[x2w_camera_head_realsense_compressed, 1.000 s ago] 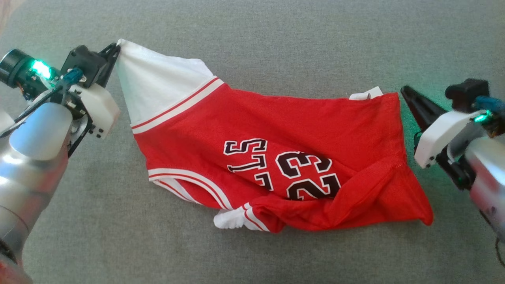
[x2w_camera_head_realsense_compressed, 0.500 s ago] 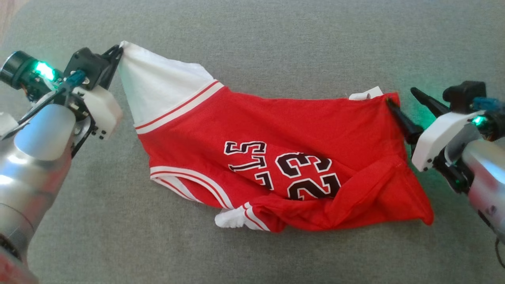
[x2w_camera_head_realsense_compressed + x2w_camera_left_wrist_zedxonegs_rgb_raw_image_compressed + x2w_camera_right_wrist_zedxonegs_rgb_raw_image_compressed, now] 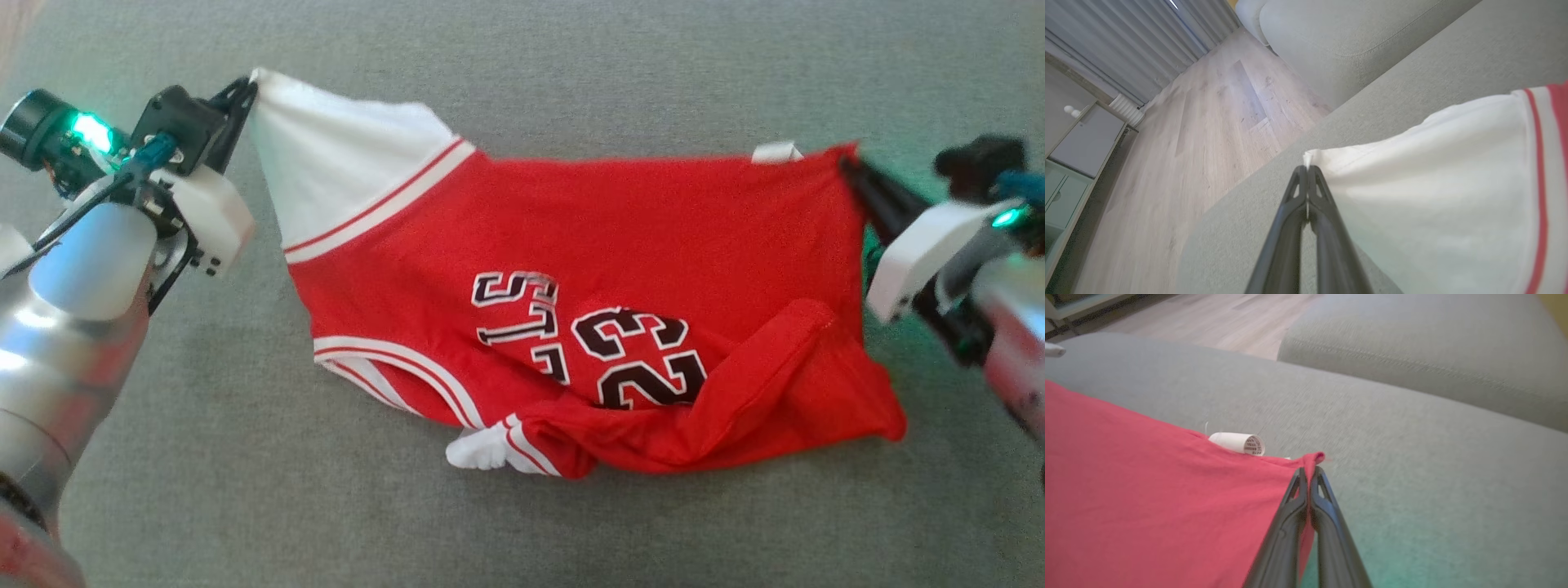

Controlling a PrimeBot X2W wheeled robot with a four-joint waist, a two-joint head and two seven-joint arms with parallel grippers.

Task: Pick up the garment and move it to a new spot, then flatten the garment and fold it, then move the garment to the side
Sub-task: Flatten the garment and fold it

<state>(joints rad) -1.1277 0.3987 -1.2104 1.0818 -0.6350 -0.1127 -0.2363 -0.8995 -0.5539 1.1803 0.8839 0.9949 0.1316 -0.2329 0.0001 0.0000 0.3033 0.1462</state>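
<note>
Head view: grey fabric sofa seat [image 3: 522,65] is the work surface. The garment [image 3: 571,269], a red jersey with a white section and black numbers, lies spread across its middle, near edge bunched and folded over. My left gripper [image 3: 245,88] is clamped on the white corner at far left. My right gripper [image 3: 849,163] is pinched on the red corner at far right, near a small white tag [image 3: 775,152]. The far edge dips between both grips. Left wrist view: the seat edge drops to a pale wood floor [image 3: 1200,122], with a grey curtain [image 3: 1126,36], a cabinet [image 3: 1073,143] and another cushion [image 3: 1339,41] nearby. Bare seat fabric lies open beyond and before the garment.
</note>
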